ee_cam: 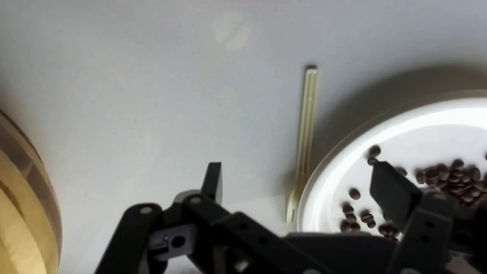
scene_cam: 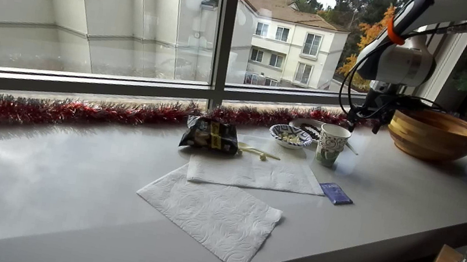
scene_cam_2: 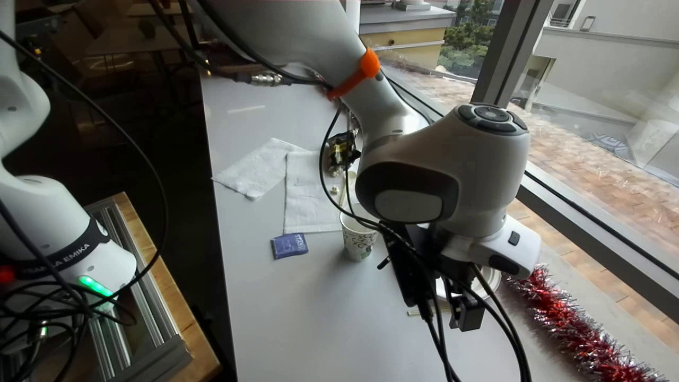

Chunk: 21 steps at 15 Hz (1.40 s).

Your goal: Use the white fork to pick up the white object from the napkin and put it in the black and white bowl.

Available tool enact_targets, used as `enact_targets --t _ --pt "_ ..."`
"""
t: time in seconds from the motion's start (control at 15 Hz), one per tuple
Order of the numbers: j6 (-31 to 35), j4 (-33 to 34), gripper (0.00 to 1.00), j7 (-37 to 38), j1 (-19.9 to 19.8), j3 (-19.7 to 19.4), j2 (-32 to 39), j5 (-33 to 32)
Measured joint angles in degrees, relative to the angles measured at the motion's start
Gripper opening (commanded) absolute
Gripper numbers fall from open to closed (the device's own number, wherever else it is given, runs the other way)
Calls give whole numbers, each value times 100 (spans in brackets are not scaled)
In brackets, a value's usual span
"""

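Note:
In the wrist view a pale fork [ee_cam: 307, 125] lies on the table along the edge of a white plate; its head is partly hidden. Its handle [scene_cam: 352, 148] shows in an exterior view. My gripper [ee_cam: 304, 182] is open and empty above it, one finger on the table side and one over the plate. The gripper [scene_cam: 363, 123] hangs near the wooden bowl. The small white object [scene_cam: 262, 157] sits on the napkin [scene_cam: 254, 174], and also shows here [scene_cam_2: 334, 189]. The black and white bowl [scene_cam: 290, 136] holds pale pieces; it is hidden behind the arm in an exterior view.
The white plate [ee_cam: 430, 114] holds dark beans. A large wooden bowl [scene_cam: 431, 136], paper cup [scene_cam: 330, 148], black snack bag [scene_cam: 210, 135], pale utensil [scene_cam: 251, 149], second napkin [scene_cam: 213, 217] and blue packet [scene_cam: 336, 193] stand around. Tinsel [scene_cam: 123, 116] lines the window.

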Motion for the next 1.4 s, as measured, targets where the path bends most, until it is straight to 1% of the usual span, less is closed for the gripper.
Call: enact_targets --t 0.13,0.33,0.6,0.73,1.07,1.4 --pt "0 124 100 29 -43 59 157 -1" --pt "0 295 100 224 -28 22 373 -22" --pt "-28 469 100 670 76 -164 596 -99" --pt "-148 532 100 845 156 -280 674 -182" --pt "-621 626 100 892 251 -379 716 -380" --pt "-734 704 100 883 273 -377 752 -426"
